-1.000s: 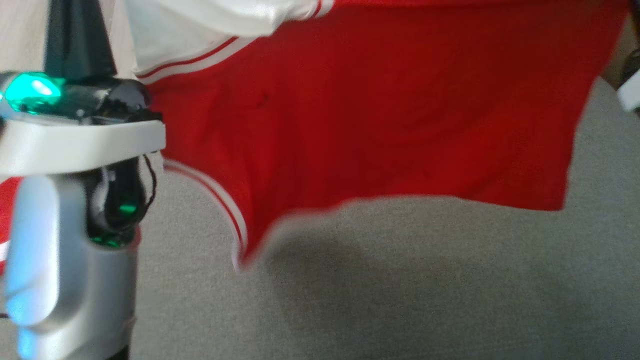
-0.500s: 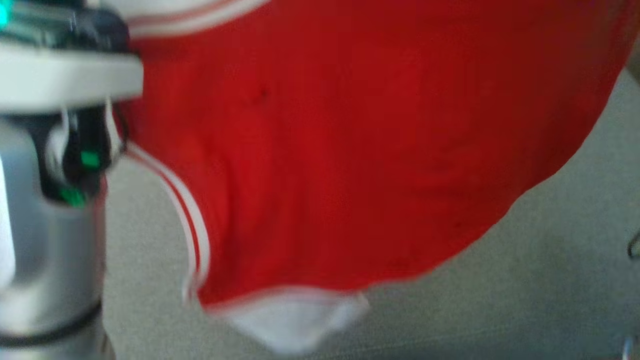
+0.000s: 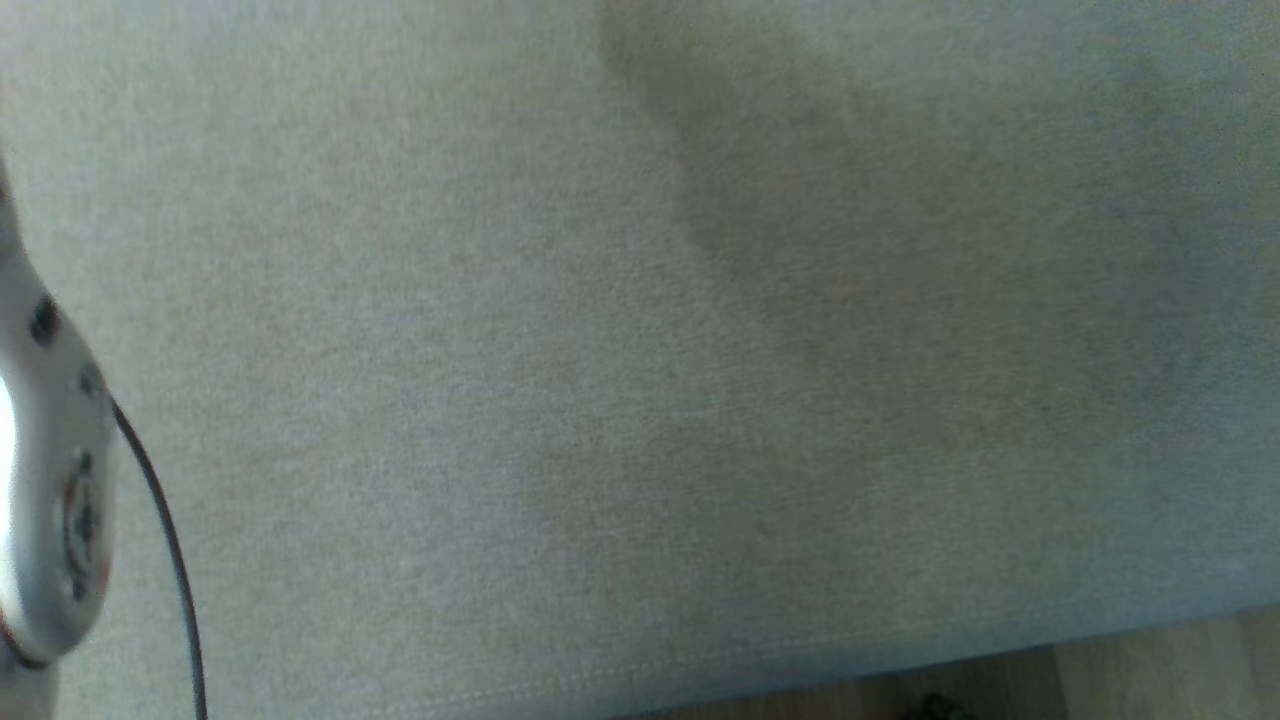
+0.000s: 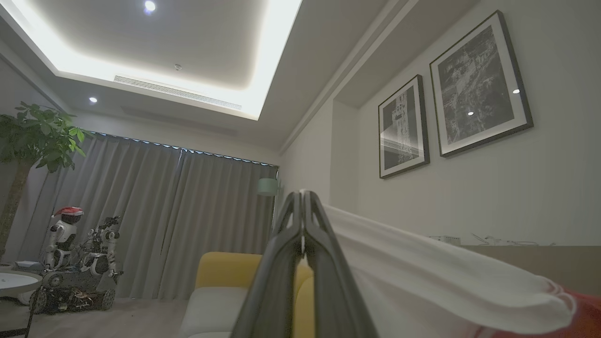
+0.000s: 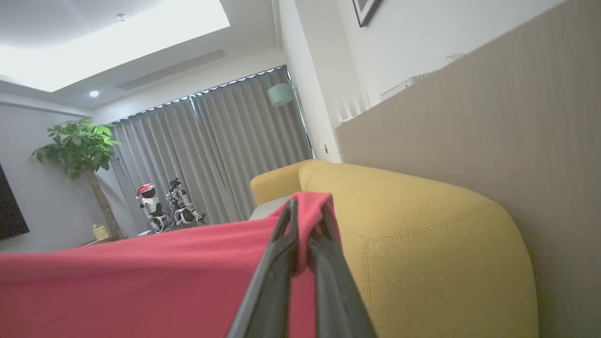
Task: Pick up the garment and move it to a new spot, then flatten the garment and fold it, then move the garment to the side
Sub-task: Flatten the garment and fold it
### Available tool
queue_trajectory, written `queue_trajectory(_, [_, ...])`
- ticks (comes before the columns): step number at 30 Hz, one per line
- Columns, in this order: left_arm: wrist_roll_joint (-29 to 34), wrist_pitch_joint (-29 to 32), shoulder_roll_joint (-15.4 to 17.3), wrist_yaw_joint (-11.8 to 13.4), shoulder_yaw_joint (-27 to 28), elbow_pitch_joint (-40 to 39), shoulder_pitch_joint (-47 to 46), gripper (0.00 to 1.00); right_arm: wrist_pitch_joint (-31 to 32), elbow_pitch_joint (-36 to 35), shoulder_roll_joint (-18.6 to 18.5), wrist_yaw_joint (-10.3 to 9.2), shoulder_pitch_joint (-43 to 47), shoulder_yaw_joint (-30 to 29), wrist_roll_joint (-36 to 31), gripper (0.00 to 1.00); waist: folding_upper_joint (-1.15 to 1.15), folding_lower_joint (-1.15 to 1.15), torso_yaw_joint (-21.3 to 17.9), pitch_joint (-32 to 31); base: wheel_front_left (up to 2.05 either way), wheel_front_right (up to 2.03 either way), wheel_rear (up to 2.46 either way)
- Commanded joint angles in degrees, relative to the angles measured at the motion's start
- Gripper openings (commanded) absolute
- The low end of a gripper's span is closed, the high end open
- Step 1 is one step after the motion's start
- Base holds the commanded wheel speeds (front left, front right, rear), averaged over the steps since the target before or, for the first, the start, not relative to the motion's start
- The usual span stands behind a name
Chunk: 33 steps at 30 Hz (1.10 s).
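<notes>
grey fabric surface (image 3: 640,350), broad shadow across it | yellow sofa back (image 5: 422,244) near right arm | garment (image 5: 141,281) red with white part, held aloft | left gripper (image 4: 303,197) jaws pinching white cloth | right gripper (image 5: 307,211) jaws pinching red edge

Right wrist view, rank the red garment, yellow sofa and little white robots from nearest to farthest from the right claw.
1. Red garment, clamped in the right claw.
2. Yellow sofa, just right of it.
3. Little white robots, far left by the curtains.
</notes>
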Motion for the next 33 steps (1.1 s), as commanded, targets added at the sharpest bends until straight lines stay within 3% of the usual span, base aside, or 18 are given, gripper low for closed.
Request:
queue_trajectory(1, [0.1, -0.9, 2.9, -0.2, 1.5, 1.0, -3.1, 0.0, -2.7, 0.8, 0.3, -0.05, -2.9, -0.4, 0.6, 0.0, 0.0, -0.03, 1.2, 2.6, 0.0, 0.0, 0.0])
queue_trajectory(7, [-0.1, -2.2, 2.5, -1.5, 0.8, 8.6, -3.4, 0.0, -9.0, 8.7, 0.9, -0.05, -2.9, 0.6, 6.1, 0.0, 0.0, -0.03, 2.6, 4.6, 0.0, 0.0, 0.0])
queue_trajectory(14, [0.8, -2.3, 2.7, -4.6, -3.3, 15.4, 6.1, 0.0, -12.5, 15.6, 0.6, -0.05, 6.4, 8.2, 11.4, 0.0, 0.0, -0.03, 3.7, 5.9, 0.0, 0.0, 0.0])
queue_trajectory(24, [-3.0, -0.1, 3.9, -7.3, -7.6, 22.9, 22.5, 0.0, -7.9, 23.1, -1.6, -0.05, 18.7, 18.3, 14.6, 0.0, 0.0, -0.03, 3.6, 1.3, 0.0, 0.0, 0.0])
queue_trajectory(33, [-10.0, 5.1, 7.9, -7.6, -18.5, 18.8, 35.4, 0.0, -4.2, 21.3, -4.6, -0.05, 28.7, 29.5, 18.9, 0.0, 0.0, -0.03, 3.8, -6.3, 0.0, 0.0, 0.0])
